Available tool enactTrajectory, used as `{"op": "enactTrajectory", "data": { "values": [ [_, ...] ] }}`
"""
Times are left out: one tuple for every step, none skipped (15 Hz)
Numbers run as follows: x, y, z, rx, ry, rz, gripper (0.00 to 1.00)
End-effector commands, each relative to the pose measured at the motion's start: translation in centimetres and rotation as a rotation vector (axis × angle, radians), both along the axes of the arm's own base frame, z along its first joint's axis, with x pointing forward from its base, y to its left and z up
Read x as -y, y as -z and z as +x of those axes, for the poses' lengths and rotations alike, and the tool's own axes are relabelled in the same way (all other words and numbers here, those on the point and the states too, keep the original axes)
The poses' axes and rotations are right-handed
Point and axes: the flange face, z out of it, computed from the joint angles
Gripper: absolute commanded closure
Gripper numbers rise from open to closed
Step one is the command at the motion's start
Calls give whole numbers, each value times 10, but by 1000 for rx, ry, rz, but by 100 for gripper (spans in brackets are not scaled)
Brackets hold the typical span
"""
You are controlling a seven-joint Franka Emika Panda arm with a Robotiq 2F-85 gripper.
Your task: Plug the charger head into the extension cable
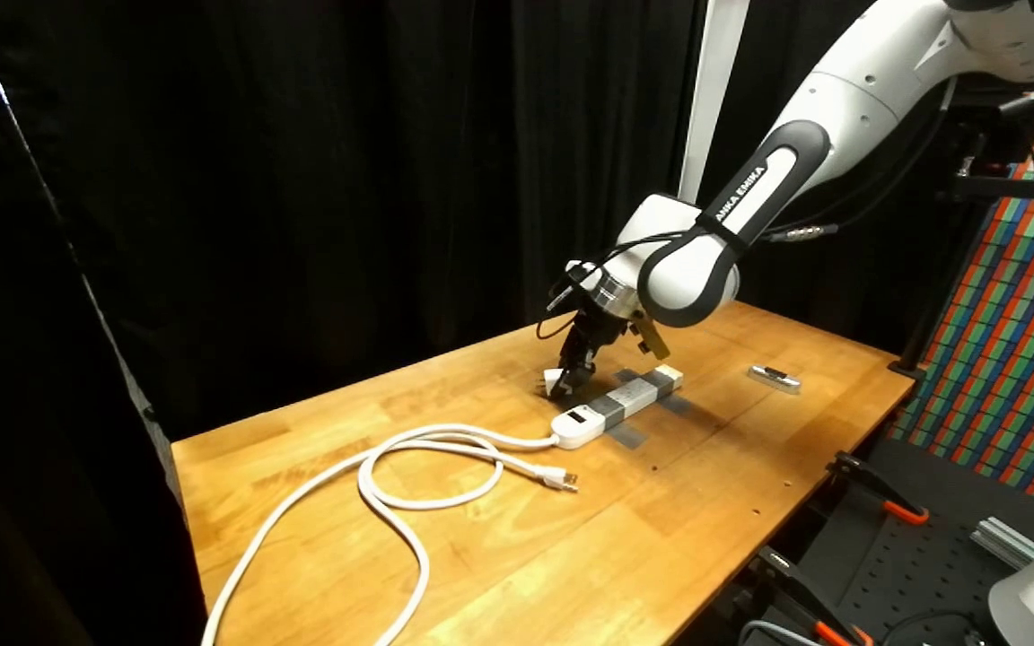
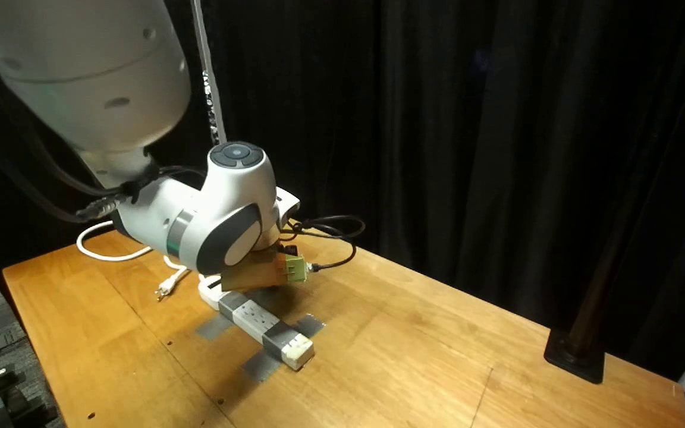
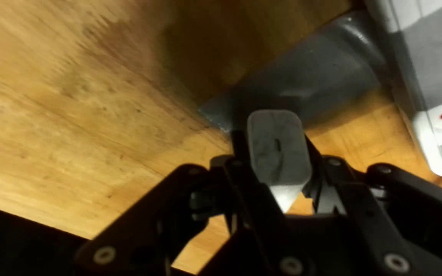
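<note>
In an exterior view, the cord lay looped at the near left of the table and ran to the strip, taped down farther right. Just beyond the strip, apart from it, the gripper stood narrow, clasping the charger. Its contact with the table could not be determined. The curtain hung farthest.
</note>
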Motion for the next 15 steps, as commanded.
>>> {"op": "enactTrajectory", "data": {
  "values": [
    [2, -44, -3, -77, 48, -125, 88],
    [2, -50, -3, -93, 52, -144, 88],
    [1, -59, -3, -105, 64, -168, 88],
    [0, -66, -4, -117, 76, -191, 88],
    [-1, -74, -4, -130, 93, -221, 88],
    [-2, -79, -6, -147, 110, -251, 88],
    [-1, -85, -7, -177, 143, -295, 88],
    [-2, -85, -10, -211, 164, -328, 88],
    [-3, -87, -13, -239, 191, -371, 88],
    [-5, -88, -16, -275, 217, -409, 88],
    [-7, -89, -18, -315, 244, -448, 88],
    [-9, -88, -21, -360, 268, -484, 88],
    [-13, -88, -24, -408, 298, -515, 88],
    [-15, -87, -27, -463, 329, -536, 87],
    [-19, -87, -29, -520, 356, -559, 87]
  ]
}}
